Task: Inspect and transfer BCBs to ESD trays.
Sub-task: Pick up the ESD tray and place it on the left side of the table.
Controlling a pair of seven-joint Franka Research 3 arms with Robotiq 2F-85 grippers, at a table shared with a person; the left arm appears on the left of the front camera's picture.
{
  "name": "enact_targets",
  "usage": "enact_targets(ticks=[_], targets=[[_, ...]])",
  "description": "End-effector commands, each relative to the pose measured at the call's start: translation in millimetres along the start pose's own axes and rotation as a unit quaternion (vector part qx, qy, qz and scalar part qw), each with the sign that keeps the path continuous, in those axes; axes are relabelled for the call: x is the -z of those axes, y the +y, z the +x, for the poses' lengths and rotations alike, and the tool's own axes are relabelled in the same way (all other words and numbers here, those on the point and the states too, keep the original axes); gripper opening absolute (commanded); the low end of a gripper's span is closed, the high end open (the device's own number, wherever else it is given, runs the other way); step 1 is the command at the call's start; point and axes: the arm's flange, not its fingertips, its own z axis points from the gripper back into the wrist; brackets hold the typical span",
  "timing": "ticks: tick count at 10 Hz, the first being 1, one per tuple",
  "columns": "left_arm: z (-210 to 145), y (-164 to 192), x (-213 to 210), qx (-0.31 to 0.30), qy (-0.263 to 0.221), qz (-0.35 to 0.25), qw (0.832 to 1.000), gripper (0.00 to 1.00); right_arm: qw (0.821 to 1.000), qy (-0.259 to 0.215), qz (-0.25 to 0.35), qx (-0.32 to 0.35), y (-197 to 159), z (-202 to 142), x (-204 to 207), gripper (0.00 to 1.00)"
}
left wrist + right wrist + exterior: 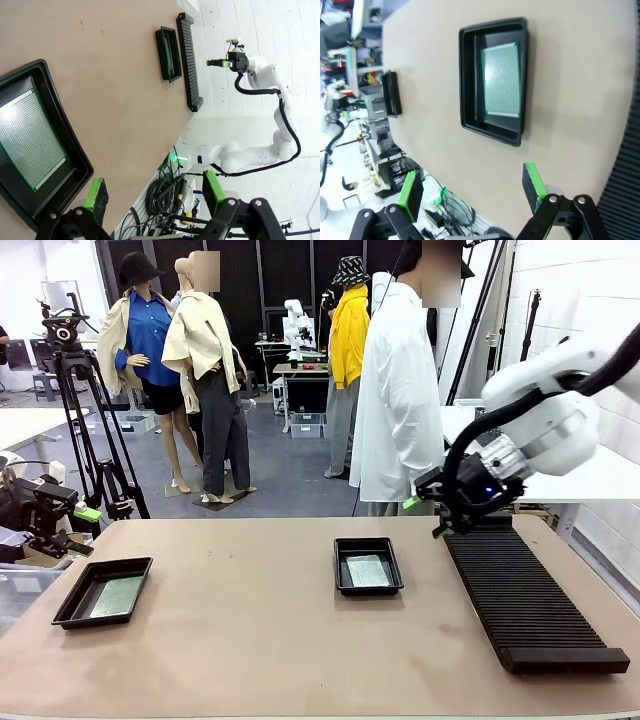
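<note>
Two ESD trays on table, each already holding one BCB: left tray [102,591] near left edge with board [117,597], middle tray [368,565] with board [367,571]. We see slotted rack [530,602] bare; transfer looks done. Left gripper [152,194] and right gripper [472,185] wide open, empty.

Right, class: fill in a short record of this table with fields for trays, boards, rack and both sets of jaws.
trays: left tray and middle tray, both black
boards: one green board in left tray, one in middle tray
rack: long black ribbed rack, right side of table
left gripper: jaws open, empty
right gripper: jaws open, empty
</note>
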Motion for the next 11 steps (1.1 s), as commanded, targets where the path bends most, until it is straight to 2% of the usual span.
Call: enact_targets(ticks=[1,4,7,11], targets=[[8.1,-17.7,7.7,-0.007,-0.006,0.013,1.0,1.0,0.999,-0.012,0.029,-0.001,-18.8,-21.5,-20.9,1.0],[34.8,-43.6,28.3,-0.028,-0.024,0.009,0.999,1.0,0.999,-0.022,0.045,0.002,-42.7,-30.3,-51.7,1.0],[50.6,-83.2,65.9,-0.027,-0.024,0.039,0.999,1.0,0.995,-0.009,0.104,-0.002,-78.2,-43.6,-81.2,1.0],[72.6,-137.0,119.8,-0.035,-0.069,0.092,0.993,1.0,0.986,0.01,0.164,-0.015,-119.0,-48.2,-100.0,1.0]])
